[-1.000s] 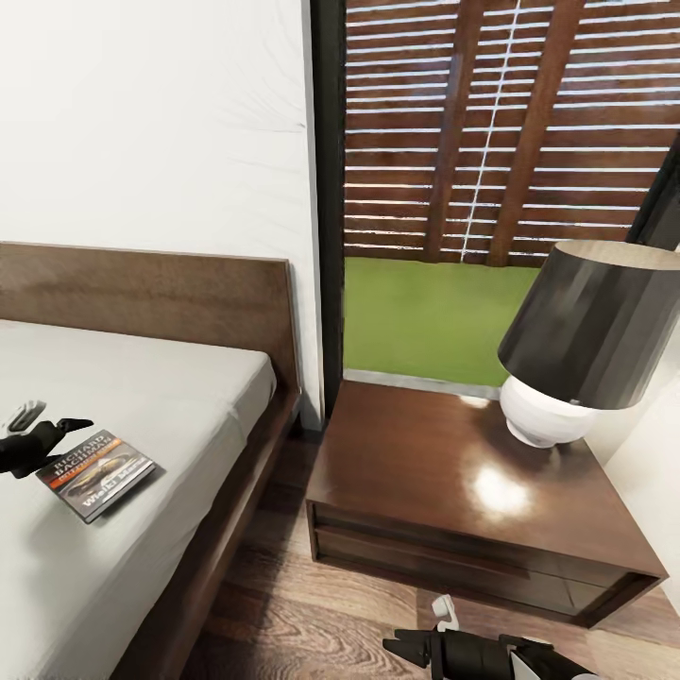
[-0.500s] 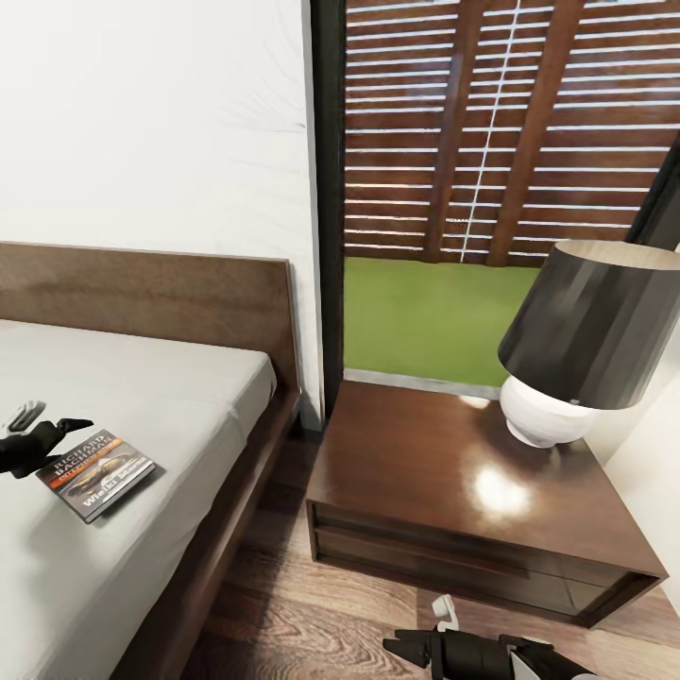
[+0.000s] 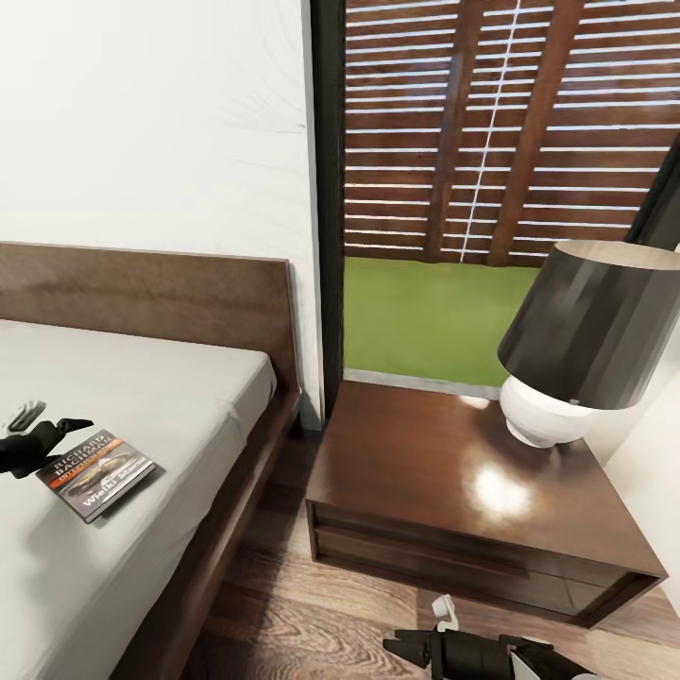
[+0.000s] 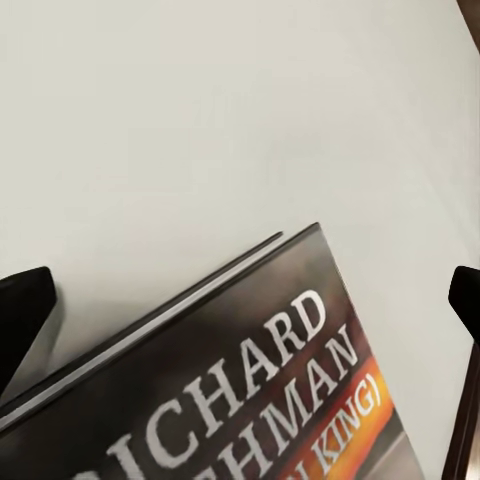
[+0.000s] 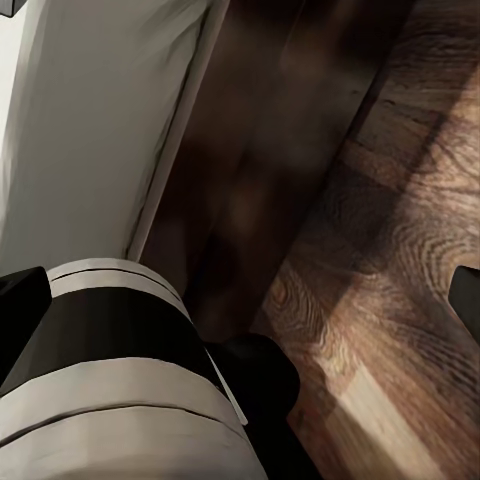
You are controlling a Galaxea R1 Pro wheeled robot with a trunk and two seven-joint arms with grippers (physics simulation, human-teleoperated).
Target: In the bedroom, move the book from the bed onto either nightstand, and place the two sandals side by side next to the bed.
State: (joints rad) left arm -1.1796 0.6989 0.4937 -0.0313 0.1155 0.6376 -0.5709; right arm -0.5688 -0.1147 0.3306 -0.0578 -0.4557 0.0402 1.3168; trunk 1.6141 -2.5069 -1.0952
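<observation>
Your left gripper sits low over the bed, at the left edge of the head view, its dark fingers spread wide with the tips right at the far left edge of the book. The book lies flat on the grey mattress, cover up, a little in from the bed's right side edge and well short of the headboard. In your left wrist view the book lies between the 2 fingertips, which stand far apart at either side, with bare mattress beyond it; whether either tip touches the cover you cannot tell. The nightstand stands just beside the bed at its head end, under the window, and a lamp with a dark shade and white base sits at its back right corner. Your right gripper hangs low over the wood floor in front of the nightstand, and in its wrist view the fingertips sit wide apart, nothing between them, with the bed frame and floor planks below.
</observation>
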